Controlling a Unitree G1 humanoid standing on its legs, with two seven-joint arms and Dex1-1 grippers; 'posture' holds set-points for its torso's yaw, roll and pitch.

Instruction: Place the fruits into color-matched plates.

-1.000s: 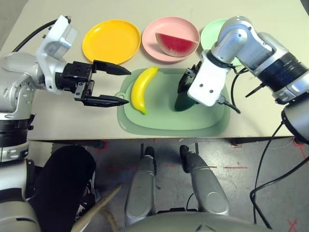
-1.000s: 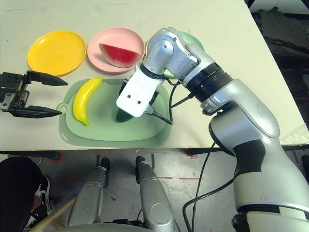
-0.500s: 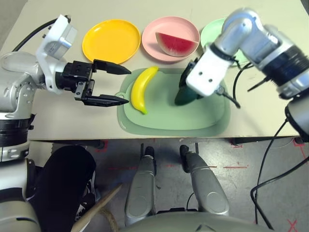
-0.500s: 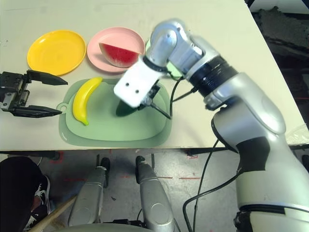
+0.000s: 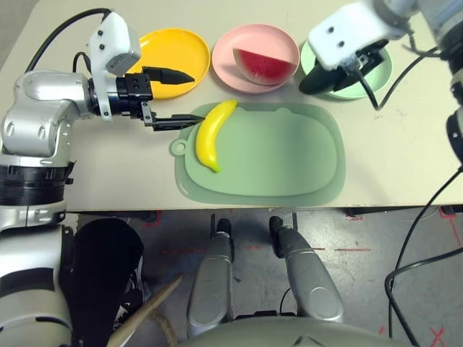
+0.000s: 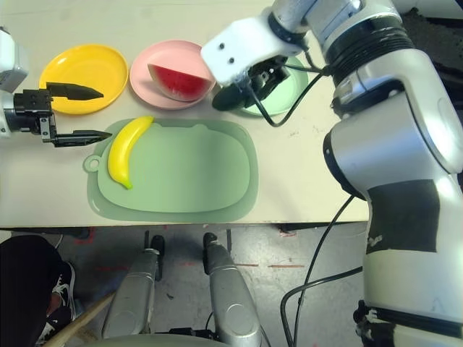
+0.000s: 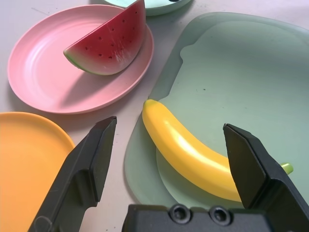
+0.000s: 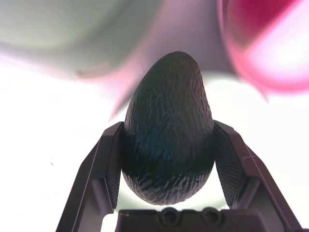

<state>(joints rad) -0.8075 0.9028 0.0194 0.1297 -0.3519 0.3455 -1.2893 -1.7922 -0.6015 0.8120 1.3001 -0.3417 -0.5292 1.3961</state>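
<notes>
- And there was the avocado (image 8: 169, 164), clenched between both fingers of the right gripper (image 8: 168, 123), beyond the mat (image 5: 268, 159) toward its far right corner!
- Its matching plate, the green one (image 5: 380, 72), sat beyond that same corner, the avocado by its left rim; a release there, I judged, could have tipped the fruit onto the rim or the table (image 5: 130, 173).
- The rounded skin was a worry too: an uneven opening might have rolled it away from the mat.
- A cable (image 6: 298, 105) looped from the right wrist, past the mat's far right corner and over the green plate; a low swing could have snagged the rim.
- Just left of the avocado, beyond the mat's far edge, the pink plate (image 5: 231, 43) held the watermelon (image 5: 264, 69); a leftward drift risked a knock.
- Over the mat's left end lay the banana (image 5: 210, 141), and the left gripper (image 5: 199, 97) stood wide apart, empty, one finger close to the fruit's far tip; a careless sweep might have nudged it.
- The yellow plate (image 5: 159, 50) waited beyond the mat's far left corner, bare.
- Open room? Plenty on the mat's right half, and bare table to its right.
</notes>
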